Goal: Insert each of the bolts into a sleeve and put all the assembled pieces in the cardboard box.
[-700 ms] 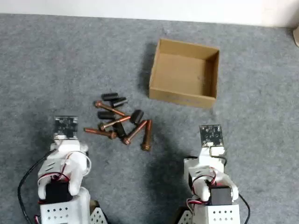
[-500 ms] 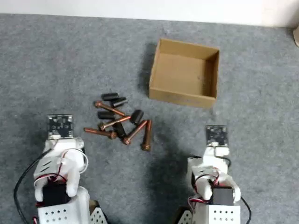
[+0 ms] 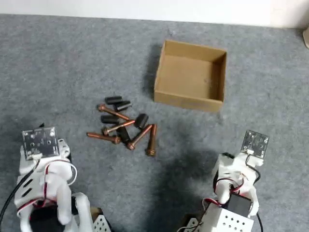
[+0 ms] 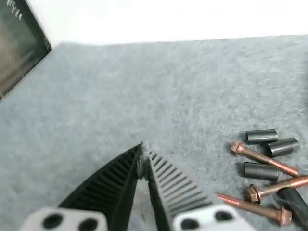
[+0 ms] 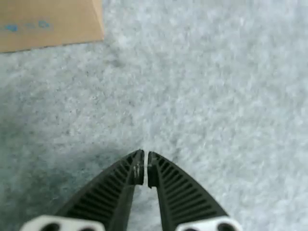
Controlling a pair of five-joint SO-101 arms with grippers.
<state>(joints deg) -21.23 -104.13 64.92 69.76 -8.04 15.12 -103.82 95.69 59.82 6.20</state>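
Several copper bolts [image 3: 126, 135] and black sleeves [image 3: 119, 104] lie in a loose pile on the grey carpet, left of centre. The cardboard box [image 3: 191, 76] stands open and empty behind and to the right of them. My left gripper [image 4: 144, 159] is shut with nothing in it, high at the front left, and the bolts [image 4: 260, 192] and sleeves [image 4: 262, 137] lie apart from it to one side. My right gripper [image 5: 143, 161] is shut and empty at the front right, over bare carpet, with a corner of the box [image 5: 48, 21] ahead of it.
A white wall edge runs along the back of the carpet [image 3: 72, 58]. A dark panel [image 4: 19, 43] stands at the carpet's far left corner. The left arm [image 3: 43, 183] and the right arm [image 3: 239, 186] sit at the front edge.
Both arms have swung outward, the left to the left and the right to the right. The bolts, sleeves and box have not moved.
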